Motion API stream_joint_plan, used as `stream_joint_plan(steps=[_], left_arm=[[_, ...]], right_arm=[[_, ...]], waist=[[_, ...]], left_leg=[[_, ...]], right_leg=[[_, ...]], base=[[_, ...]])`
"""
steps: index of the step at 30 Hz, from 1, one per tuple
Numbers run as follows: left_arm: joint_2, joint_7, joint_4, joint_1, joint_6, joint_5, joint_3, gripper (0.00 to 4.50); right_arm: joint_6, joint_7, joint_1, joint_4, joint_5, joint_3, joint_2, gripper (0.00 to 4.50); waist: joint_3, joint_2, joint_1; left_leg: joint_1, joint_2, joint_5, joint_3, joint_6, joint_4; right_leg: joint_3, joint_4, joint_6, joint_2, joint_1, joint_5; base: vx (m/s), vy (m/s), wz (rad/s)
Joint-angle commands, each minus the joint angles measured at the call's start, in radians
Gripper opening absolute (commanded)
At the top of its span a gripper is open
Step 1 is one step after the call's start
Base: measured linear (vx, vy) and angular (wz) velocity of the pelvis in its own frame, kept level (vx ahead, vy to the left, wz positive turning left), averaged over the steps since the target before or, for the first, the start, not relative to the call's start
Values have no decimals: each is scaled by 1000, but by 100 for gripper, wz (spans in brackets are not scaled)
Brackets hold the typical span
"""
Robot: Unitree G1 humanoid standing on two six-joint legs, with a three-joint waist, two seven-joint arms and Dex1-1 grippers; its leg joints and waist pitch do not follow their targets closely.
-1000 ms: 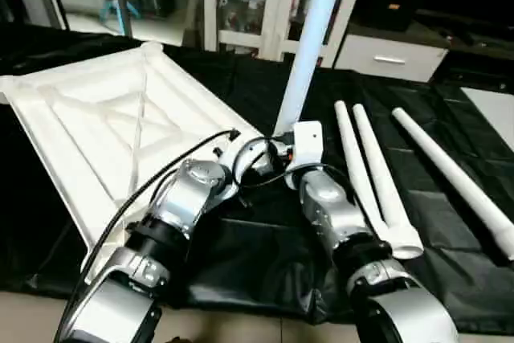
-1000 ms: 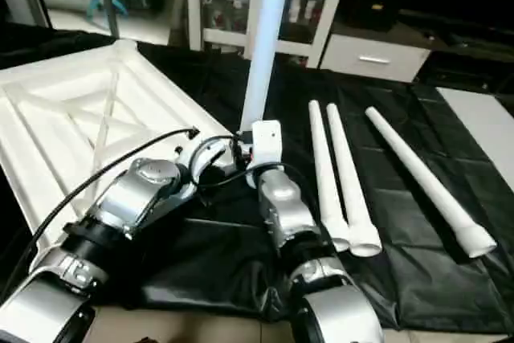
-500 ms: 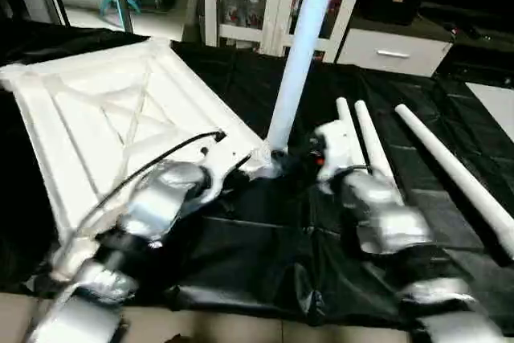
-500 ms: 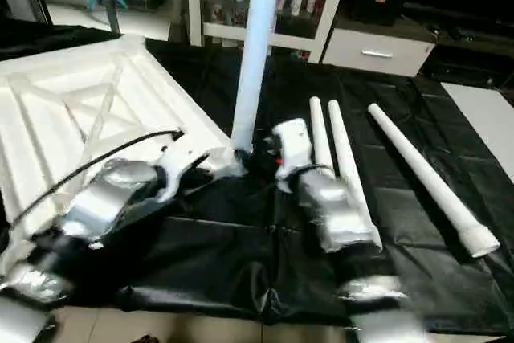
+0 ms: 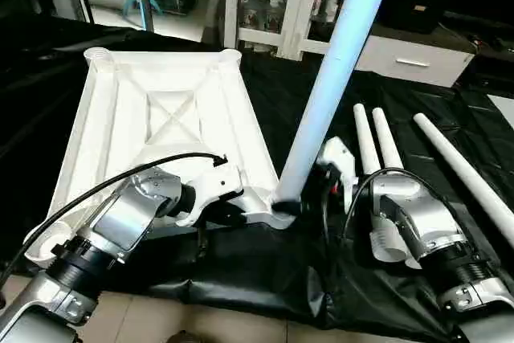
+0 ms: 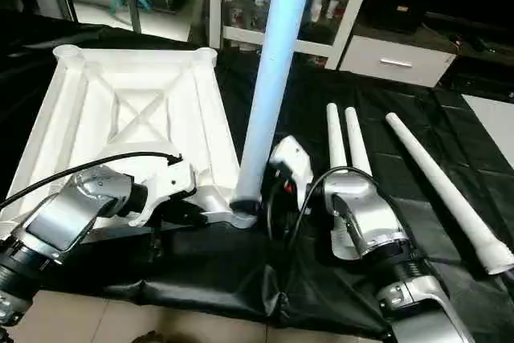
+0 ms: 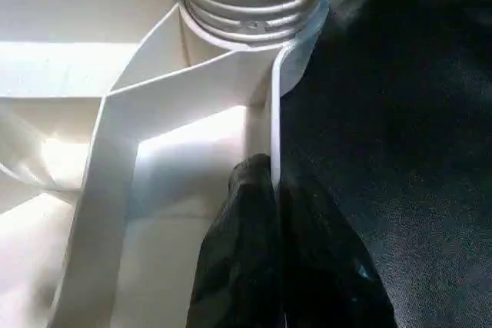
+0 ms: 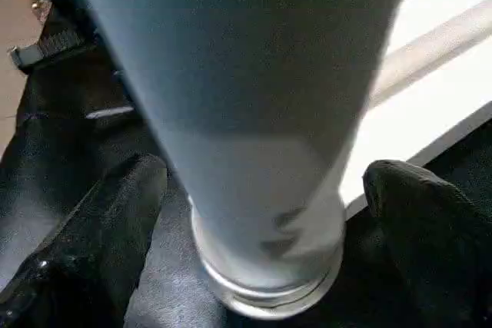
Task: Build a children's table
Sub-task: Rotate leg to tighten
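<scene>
Right pincer (image 8: 254,213) released upright leg (image 5: 333,78); left pincer (image 7: 280,259) clenched on tabletop (image 5: 169,118); three legs (image 5: 385,146) lying

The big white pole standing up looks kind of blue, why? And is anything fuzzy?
In the eye views the standing leg has a bluish tint against the whiter tabletop; why can't be told. In the right wrist view it is close and soft-edged between the black fingers. In the left wrist view, glare brightens the tabletop's ribs.

One tabletop (image 5: 161,118), four legs (image 5: 337,62)
</scene>
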Motion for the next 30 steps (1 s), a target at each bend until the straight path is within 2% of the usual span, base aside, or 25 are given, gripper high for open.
stream_joint_plan(steps=[1,3,6,8,11,12,16,21,26,28,29,30], left_arm=[[-1,-31,8,24,16,12,-53,0],[-1,-29,9,23,14,16,-52,0],[-1,-24,10,24,13,19,-51,0],[2,-25,8,24,14,18,-52,0],[3,-25,7,24,15,18,-54,0],[4,-25,6,24,17,18,-54,0],[4,-26,7,25,18,18,-55,0],[5,-29,8,25,20,19,-58,0],[-4,-12,11,25,31,19,-52,0],[-45,59,43,11,43,27,-22,0],[-71,108,62,-1,66,34,-5,0],[-71,108,62,-1,66,34,-5,0]], right_arm=[[-18,20,-18,5,-36,20,-16,441],[-30,21,-22,18,-53,30,-12,407],[-40,18,-26,29,-64,37,-7,404],[-45,17,-29,34,-64,36,-4,367],[-44,17,-30,35,-58,32,-2,358],[-43,19,-32,35,-53,34,-3,334],[-45,30,-28,36,-55,30,1,304],[-42,41,-22,35,-56,29,4,277],[-27,13,0,39,-53,23,19,271],[-34,-92,-1,91,-69,-3,57,271],[-32,-168,-5,126,-82,-18,82,271],[-32,-168,-5,126,-82,-18,82,271]], waist=[[-54,10,-3],[-54,8,-3],[-55,11,-3],[-55,9,-4],[-55,10,-4],[-56,10,-4],[-56,10,-4],[-56,10,-4],[-58,8,-4],[-56,9,-4],[-51,7,-8],[-50,7,-9]], left_leg=[[16,38,-205,-6,-11,-73],[15,37,-185,-5,-8,-71],[16,37,-176,-5,-6,-70],[15,37,-178,-6,-6,-71],[16,37,-181,-5,-5,-70],[16,37,-176,-5,-4,-70],[16,36,-162,-4,1,-68],[16,36,-162,-5,1,-68],[16,36,-151,-4,4,-67],[16,36,-156,-4,0,-67],[16,36,-209,-4,-20,-73],[18,35,-232,-6,-28,-75]], right_leg=[[44,-69,-196,-57,43,-127],[44,-67,-197,-55,44,-110],[43,-64,-208,-54,43,-89],[43,-64,-206,-54,45,-93],[43,-65,-206,-54,44,-96],[43,-63,-208,-54,44,-90],[43,-62,-213,-53,45,-71],[42,-61,-213,-52,45,-73],[42,-60,-216,-53,46,-60],[42,-61,-217,-54,45,-66],[43,-70,-206,-54,41,-144],[43,-74,-198,-56,40,-184]], base=[[0,0,0],[0,0,0],[0,0,0],[0,0,0],[0,0,0],[0,0,0],[0,0,0],[0,0,0],[0,0,0],[0,0,0],[0,0,0],[0,0,0]])
